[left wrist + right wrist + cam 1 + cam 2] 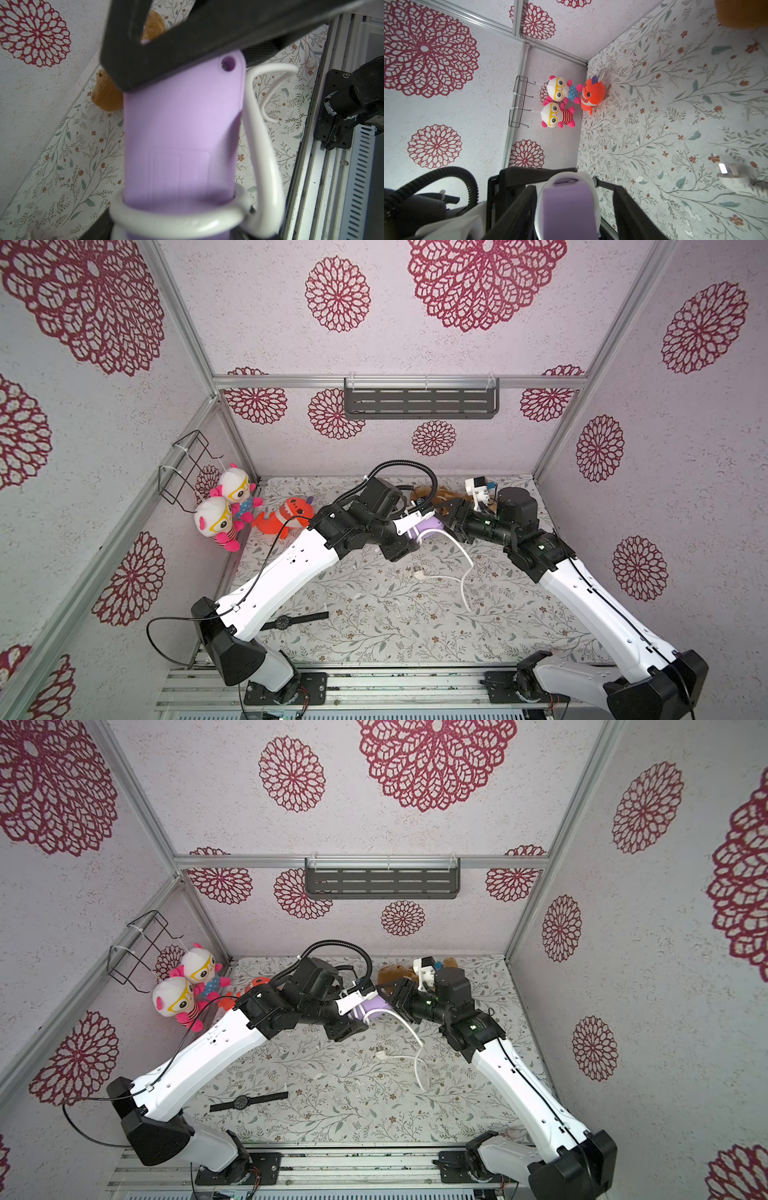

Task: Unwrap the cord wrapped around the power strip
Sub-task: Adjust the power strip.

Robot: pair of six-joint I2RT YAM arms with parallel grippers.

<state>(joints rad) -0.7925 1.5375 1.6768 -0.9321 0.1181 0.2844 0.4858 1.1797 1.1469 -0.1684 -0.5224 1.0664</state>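
Both arms are meeting at the power strip [182, 128] near the tabletop's [374, 614] back.
The left gripper [419, 520] is clamping one end, the cord [176, 223] looping round it there; the right gripper [574, 199] is straddling the other, fingers [627, 207] seemingly not touching. A brown plush [392, 971] is sitting behind, a wristwatch [284, 621] lying in front; the strip's embossed panel is too blurred to read.

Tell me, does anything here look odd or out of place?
One loop of cord circles the power strip, and the rest trails off loose. A black wristwatch lies by itself near the front, and the table cover has white chipped patches.
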